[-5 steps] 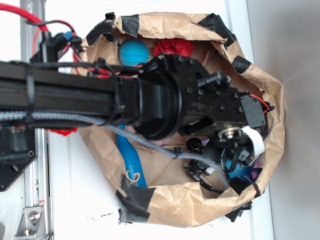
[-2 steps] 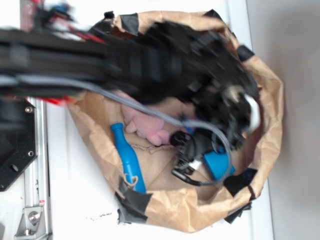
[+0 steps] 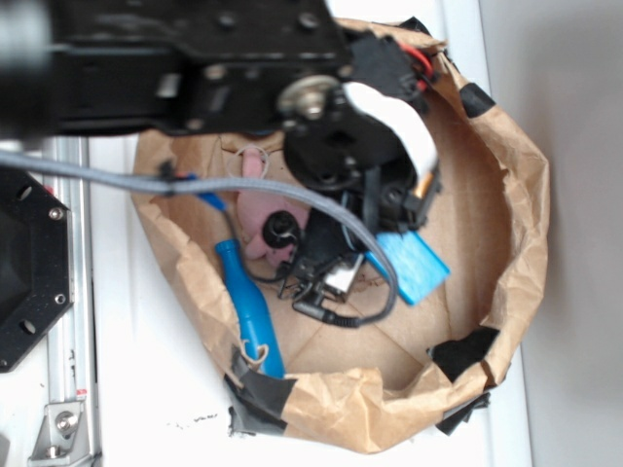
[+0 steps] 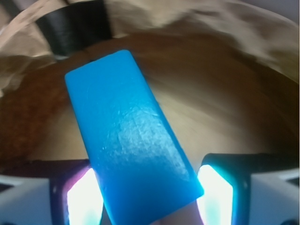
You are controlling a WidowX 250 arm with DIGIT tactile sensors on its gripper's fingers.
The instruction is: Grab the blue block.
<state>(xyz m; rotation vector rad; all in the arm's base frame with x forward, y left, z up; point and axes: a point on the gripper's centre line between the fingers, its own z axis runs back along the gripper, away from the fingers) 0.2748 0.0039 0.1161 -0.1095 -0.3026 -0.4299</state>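
Note:
The blue block [image 4: 126, 136] is a flat bright-blue slab with rounded corners. In the wrist view it sits between my two glowing pads [image 4: 213, 194], its near end touching both, and it sticks out towards the bag's wall. In the exterior view the blue block [image 3: 414, 265] hangs tilted under the black wrist, over the brown floor of the paper bag [image 3: 511, 243]. My gripper [image 4: 150, 197] is shut on the block. In the exterior view the arm hides most of my fingers.
A pink plush [image 3: 255, 216] and a long blue bottle-shaped toy [image 3: 248, 306] lie at the bag's left side. Black tape patches [image 3: 465, 352] sit on the rim. A grey cable [image 3: 243, 185] loops across the bag. The arm covers the bag's top.
The arm has swung up and to the left across the bag. The blue block has come with the gripper, from the bag's lower right towards the middle. The blue ball is now hidden.

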